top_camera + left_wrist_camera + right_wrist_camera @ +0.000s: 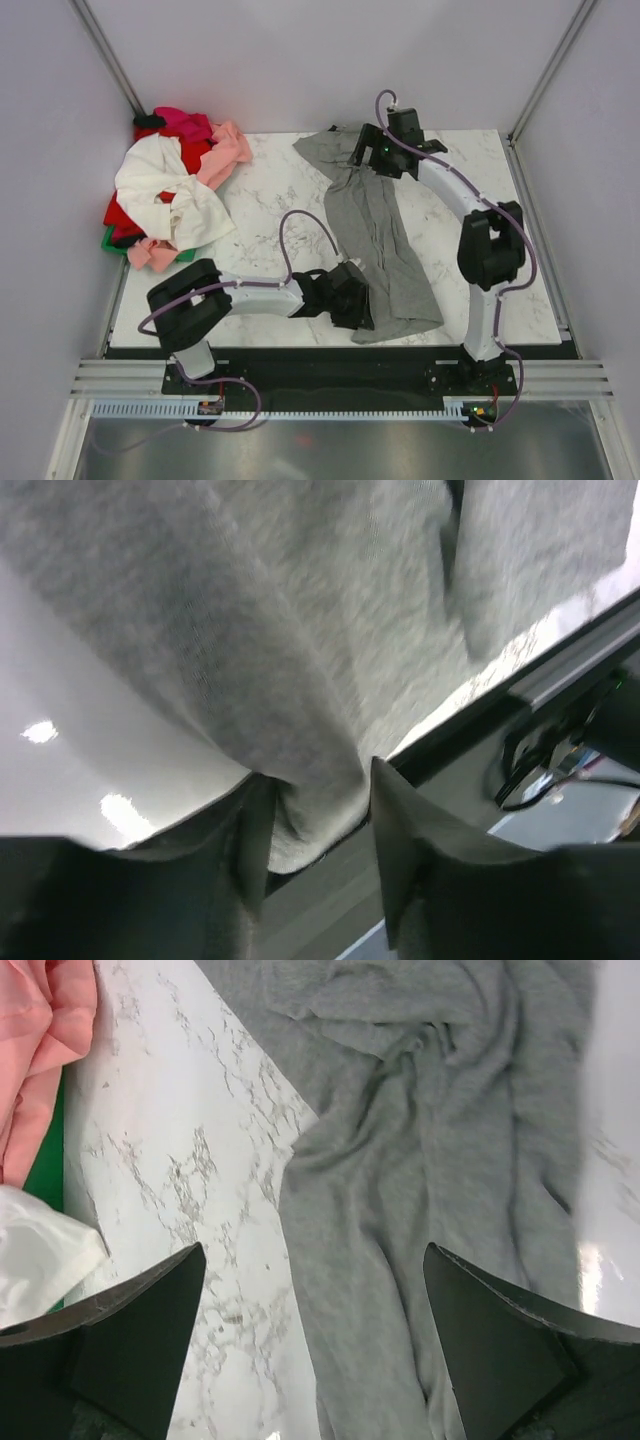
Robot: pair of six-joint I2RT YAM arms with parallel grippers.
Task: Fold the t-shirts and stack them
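Top view: a grey t-shirt (385, 245) lies rumpled lengthwise on the marble table (270, 190), with a pile of coloured t-shirts (175, 195) at the far left.

Left wrist view: the left gripper (318, 790) pinches the shirt's near edge. The hold is thin and may slip.

Right wrist view: the right gripper (312, 1260) hovers spread wide above bunched cloth, so a pull could bunch it further.

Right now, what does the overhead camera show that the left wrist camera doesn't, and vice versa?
Only the overhead view shows the pile of coloured t-shirts at the table's far left and the right gripper over the grey t-shirt's far end. Only the left wrist view shows, close up, the left gripper pinching a fold of grey cloth. Both show the grey t-shirt and marble table.
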